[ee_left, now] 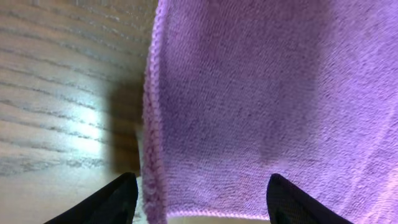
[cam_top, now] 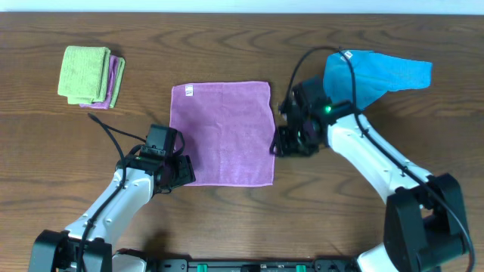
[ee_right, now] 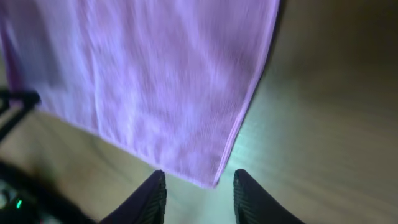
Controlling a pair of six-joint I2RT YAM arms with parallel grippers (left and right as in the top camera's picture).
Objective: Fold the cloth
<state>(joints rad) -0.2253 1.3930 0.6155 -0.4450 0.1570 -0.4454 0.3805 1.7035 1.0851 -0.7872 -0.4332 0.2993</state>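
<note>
A purple cloth (cam_top: 221, 132) lies flat and unfolded on the wooden table. My left gripper (cam_top: 184, 172) is open at the cloth's near left corner. In the left wrist view its fingers (ee_left: 202, 180) straddle that corner and the hemmed edge of the cloth (ee_left: 249, 93). My right gripper (cam_top: 278, 145) is open beside the cloth's right edge. In the right wrist view a corner of the cloth (ee_right: 155, 81) lies just ahead of the open fingers (ee_right: 200, 175). Neither gripper holds anything.
A stack of folded green and pink cloths (cam_top: 91, 74) sits at the far left. A crumpled blue cloth (cam_top: 378, 75) lies at the far right behind the right arm. Black cables trail from both arms.
</note>
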